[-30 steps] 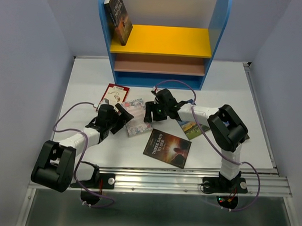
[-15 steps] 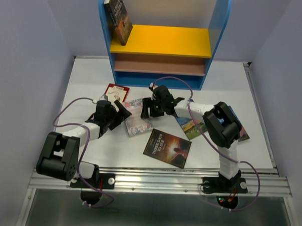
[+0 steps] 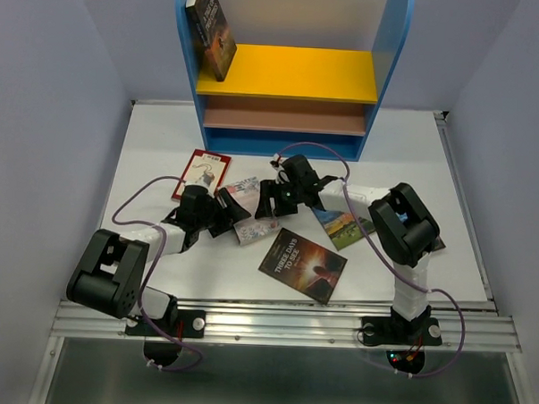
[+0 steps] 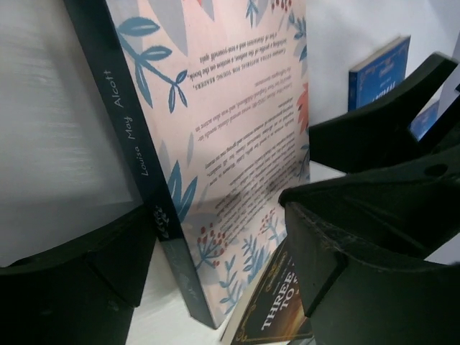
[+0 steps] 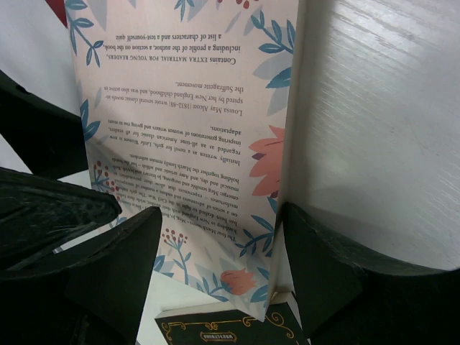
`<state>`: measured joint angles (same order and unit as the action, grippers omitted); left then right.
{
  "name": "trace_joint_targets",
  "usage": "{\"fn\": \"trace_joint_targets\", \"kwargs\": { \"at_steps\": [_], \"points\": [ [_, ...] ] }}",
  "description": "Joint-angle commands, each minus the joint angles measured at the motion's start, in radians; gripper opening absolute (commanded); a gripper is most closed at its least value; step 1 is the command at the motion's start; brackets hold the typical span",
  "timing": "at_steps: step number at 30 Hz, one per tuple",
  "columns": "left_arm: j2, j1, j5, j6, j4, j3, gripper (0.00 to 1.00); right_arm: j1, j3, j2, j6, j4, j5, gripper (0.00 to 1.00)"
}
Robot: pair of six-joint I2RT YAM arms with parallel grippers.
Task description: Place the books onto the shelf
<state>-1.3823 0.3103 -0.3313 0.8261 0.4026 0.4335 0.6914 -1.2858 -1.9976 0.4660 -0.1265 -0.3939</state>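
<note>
Top external view hides much of the pinkish patterned book (image 3: 253, 228) behind both grippers at mid-table, where it is tipped up off the surface. At its 3 o'clock, a blue landscape cover (image 3: 344, 226) lies partly under your right arm. Your left gripper (image 3: 226, 209) has its fingers spread astride the dark spine, one finger (image 4: 72, 287) touching it. Your right gripper (image 3: 271, 200) is spread too, one finger (image 5: 316, 266) against the page edge. At 12 o'clock, the shelf (image 3: 397, 46) holds the dark brown book (image 3: 212, 29), leaning on its yellow upper board.
</note>
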Motion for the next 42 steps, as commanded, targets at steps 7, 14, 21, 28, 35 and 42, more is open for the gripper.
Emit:
{"fn": "trace_joint_targets", "kwargs": {
  "at_steps": [7, 14, 21, 28, 35, 42],
  "points": [
    [-0.058, 0.067, -0.132, 0.034, 0.068, 0.027, 0.43, -0.053, -0.049, -0.013, -0.038, -0.067, -0.111, 0.72],
    [-0.017, 0.073, -0.166, 0.111, 0.159, 0.051, 0.00, -0.064, -0.007, 0.042, -0.069, -0.076, -0.129, 0.74],
    [0.150, 0.073, -0.094, 0.165, 0.165, 0.070, 0.00, -0.142, 0.028, 0.158, -0.063, -0.073, -0.069, 0.94],
    [0.213, 0.078, 0.049, 0.254, 0.180, 0.091, 0.00, -0.165, 0.098, 0.332, 0.140, -0.002, 0.079, 1.00],
    [0.216, 0.104, 0.150, 0.315, 0.202, 0.093, 0.00, -0.165, 0.273, 0.466, 0.122, 0.119, -0.009, 1.00],
    [0.171, 0.111, 0.141, 0.376, 0.065, 0.158, 0.00, -0.007, 0.425, 0.652, -0.497, 0.130, 0.181, 1.00]
  ]
}}
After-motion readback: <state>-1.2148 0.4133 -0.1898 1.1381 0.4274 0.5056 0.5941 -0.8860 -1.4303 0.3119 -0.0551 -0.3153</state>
